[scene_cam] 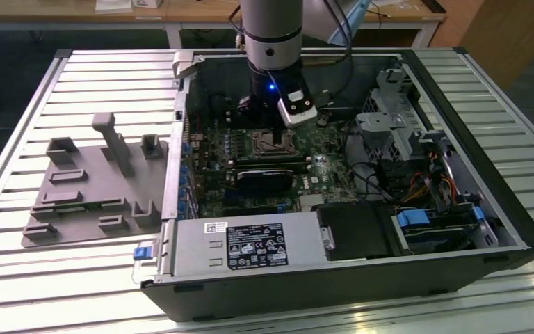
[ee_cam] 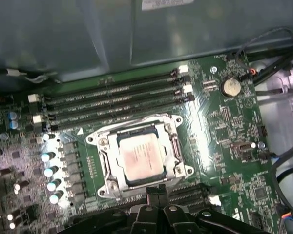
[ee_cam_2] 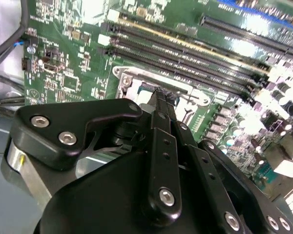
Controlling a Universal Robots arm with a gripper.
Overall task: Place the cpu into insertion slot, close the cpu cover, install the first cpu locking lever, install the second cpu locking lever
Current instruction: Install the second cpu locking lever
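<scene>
The cpu (ee_cam: pixel 140 158), a silvery square chip, lies in the insertion slot (ee_cam: pixel 100 187) on the green board. The cpu cover (ee_cam: pixel 107 158), a silver frame, lies flat around the chip. Thin metal rods run along two edges of the frame. In the first wrist view my gripper (ee_cam: pixel 155 191) hovers just beside the slot's edge, fingers pressed together with nothing between them. In the second wrist view the gripper (ee_cam_2: pixel 161 96) points at the slot's rim (ee_cam_2: pixel 124 78). In the exterior view the gripper (scene_cam: pixel 259 115) hangs inside the open computer case, above the slot (scene_cam: pixel 272 145).
Memory slots (ee_cam: pixel 112 97) run beside the socket, and a coin battery (ee_cam: pixel 230 87) sits on the board. A black block (scene_cam: pixel 269 177), a power supply (scene_cam: pixel 239 247) and cables (scene_cam: pixel 378 177) crowd the case. A grey fixture (scene_cam: pixel 95 184) lies on the table at the exterior view's left.
</scene>
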